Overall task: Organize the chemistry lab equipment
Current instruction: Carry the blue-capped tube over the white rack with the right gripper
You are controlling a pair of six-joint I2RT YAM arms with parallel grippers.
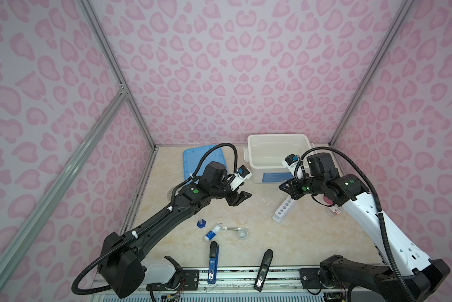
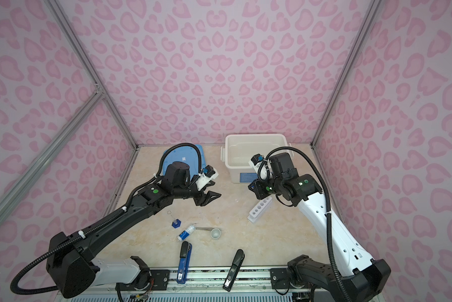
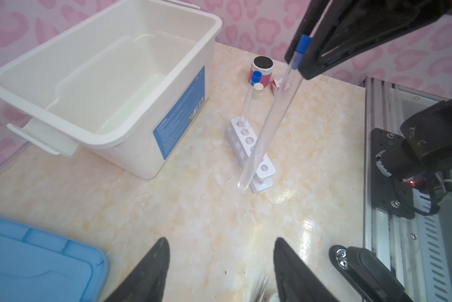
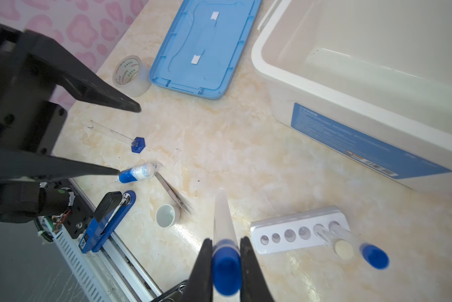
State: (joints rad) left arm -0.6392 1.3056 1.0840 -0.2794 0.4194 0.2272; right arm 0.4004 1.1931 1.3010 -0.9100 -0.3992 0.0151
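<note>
Holding the blue-capped test tube point(image 4: 222, 214) by its cap in the right jaws, I judge it light, slick and brittle. It hangs above the surface point(image 4: 245, 157) near the rack point(image 4: 298, 219). Left jaws stand wide, empty.

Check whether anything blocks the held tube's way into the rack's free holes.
Nothing visible does. The right gripper holds the tube near the rack; its four free holes are uncovered, and the two standing tubes occupy one end only.
</note>
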